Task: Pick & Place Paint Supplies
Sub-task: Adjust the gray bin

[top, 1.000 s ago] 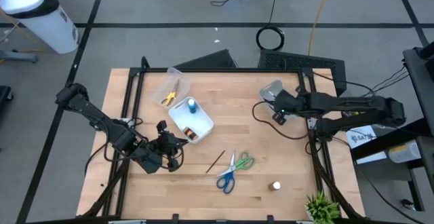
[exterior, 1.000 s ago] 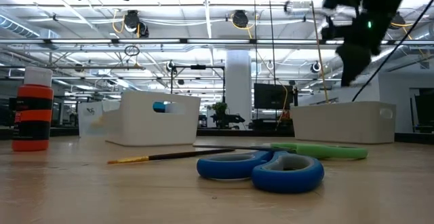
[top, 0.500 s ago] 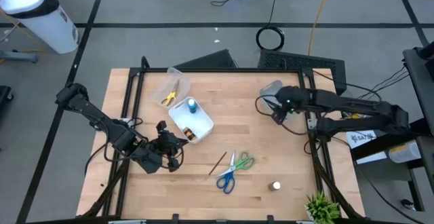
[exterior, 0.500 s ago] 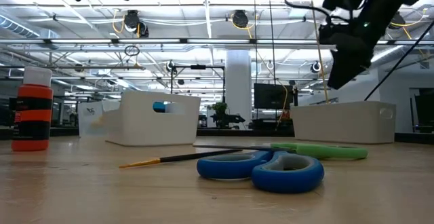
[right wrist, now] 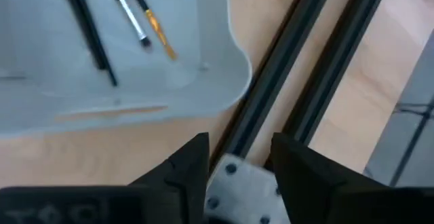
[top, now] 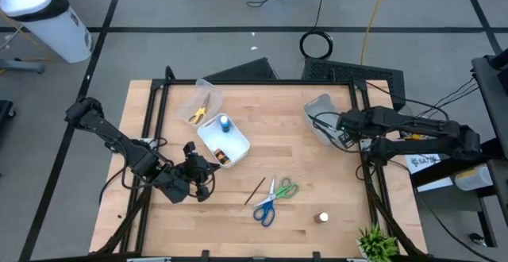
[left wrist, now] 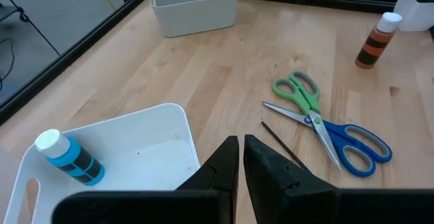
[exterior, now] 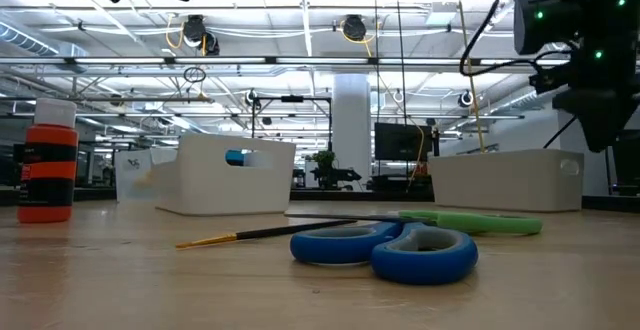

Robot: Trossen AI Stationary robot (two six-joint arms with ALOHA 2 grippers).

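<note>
A blue-handled (top: 264, 209) and a green-handled (top: 284, 188) pair of scissors lie crossed on the table, with a thin dark paintbrush (top: 253, 189) beside them. An orange bottle (top: 322, 217) stands near the near edge. The white bin (top: 235, 144) holds a blue bottle (left wrist: 68, 160) and a red-brown one (top: 224, 159). A clear bin (top: 198, 97) holds yellow scissors (top: 197, 115). My left gripper (left wrist: 241, 151) is shut and hovers at the white bin's near corner. My right gripper (right wrist: 241, 157) is open at the right grey bin's (right wrist: 203, 81) edge, where several brushes (right wrist: 129, 17) lie.
A black frame rail (right wrist: 305, 68) runs along the table's right edge, just under my right gripper. Another rail (top: 151, 119) borders the left side. Bare wood lies between the white bin and the right grey bin (top: 316, 115). A small plant (top: 377, 242) sits at the near right corner.
My right arm has drawn back toward the table's right edge, from the inner side of the right grey bin to its outer rim by the frame rail. The left arm has kept still.
</note>
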